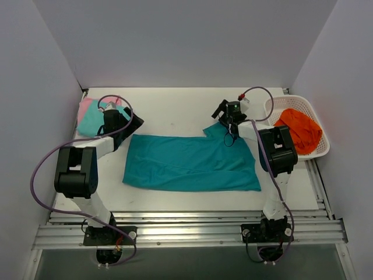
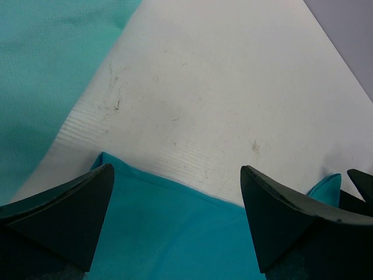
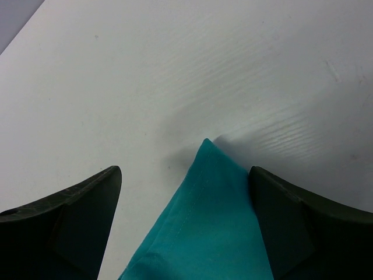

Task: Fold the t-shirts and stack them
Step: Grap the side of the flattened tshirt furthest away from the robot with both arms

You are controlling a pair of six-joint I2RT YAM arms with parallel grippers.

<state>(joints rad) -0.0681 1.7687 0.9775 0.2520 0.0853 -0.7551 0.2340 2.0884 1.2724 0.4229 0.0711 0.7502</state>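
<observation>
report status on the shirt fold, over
Left jaws open at the far left corner of the teal t-shirt. Right jaws open, its far right corner between them, not pinched. Shirt lies flat; nothing on it.

You have the deep teal t-shirt [image 1: 192, 163] spread flat across mid-table, one corner jutting out at its far right, and the aqua-mint t-shirt [image 1: 92, 123] lying folded atop the pink t-shirt [image 1: 86, 106] at far left.
</observation>
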